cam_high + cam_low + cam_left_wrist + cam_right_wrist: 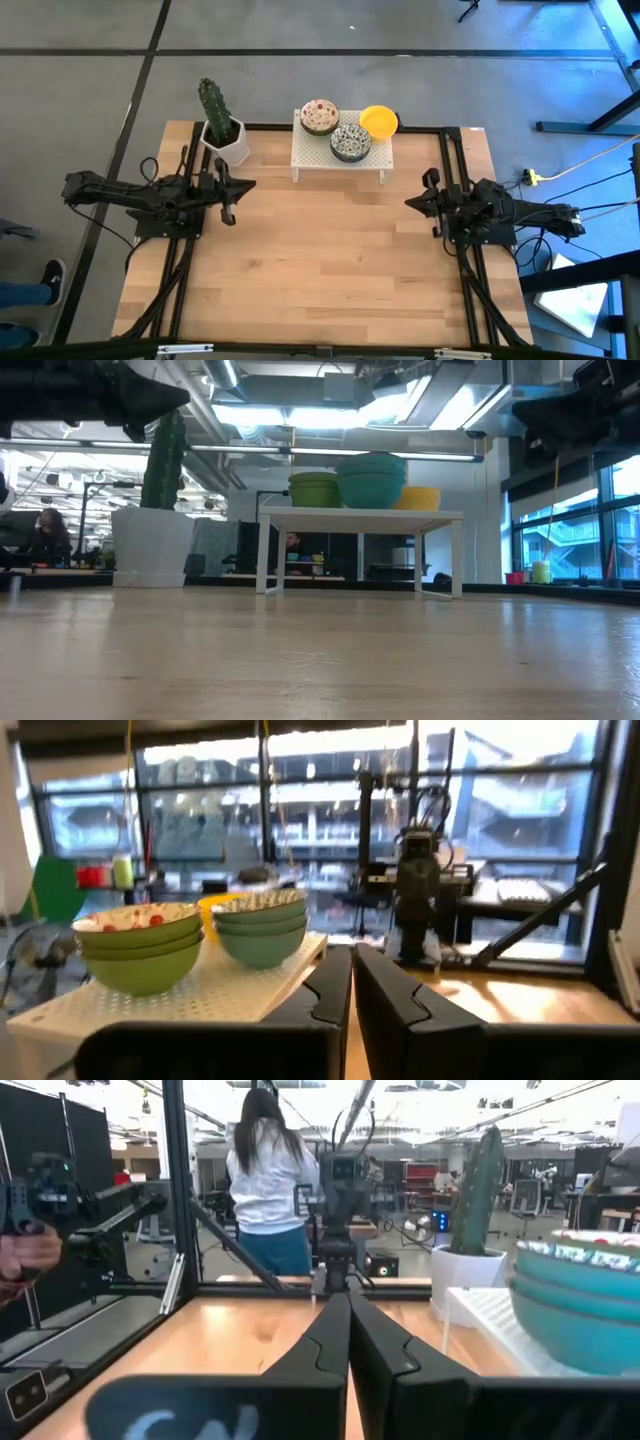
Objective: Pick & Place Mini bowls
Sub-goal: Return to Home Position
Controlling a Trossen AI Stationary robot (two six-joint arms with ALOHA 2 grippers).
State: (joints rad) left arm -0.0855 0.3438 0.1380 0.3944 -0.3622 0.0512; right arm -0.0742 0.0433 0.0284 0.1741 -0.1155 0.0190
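The mini bowls stand in three stacks on a white perforated stand (340,160) at the table's far middle. One stack is reddish-speckled (319,117), one blue-green patterned (350,142), one plain yellow (379,121). In the left wrist view the speckled stack (140,945) has green outsides and the patterned stack (262,925) teal ones. My left gripper (247,186) hovers shut above the table's left side, pointing right. My right gripper (411,203) hovers shut above the right side, pointing left. Both are short of the stand and touch nothing.
A white pot with a tall cactus (222,135) stands at the far left, beside the stand. Bare wood (330,260) spreads between the arms and toward the near edge. A person in white (268,1175) stands in the room beyond the table's left side.
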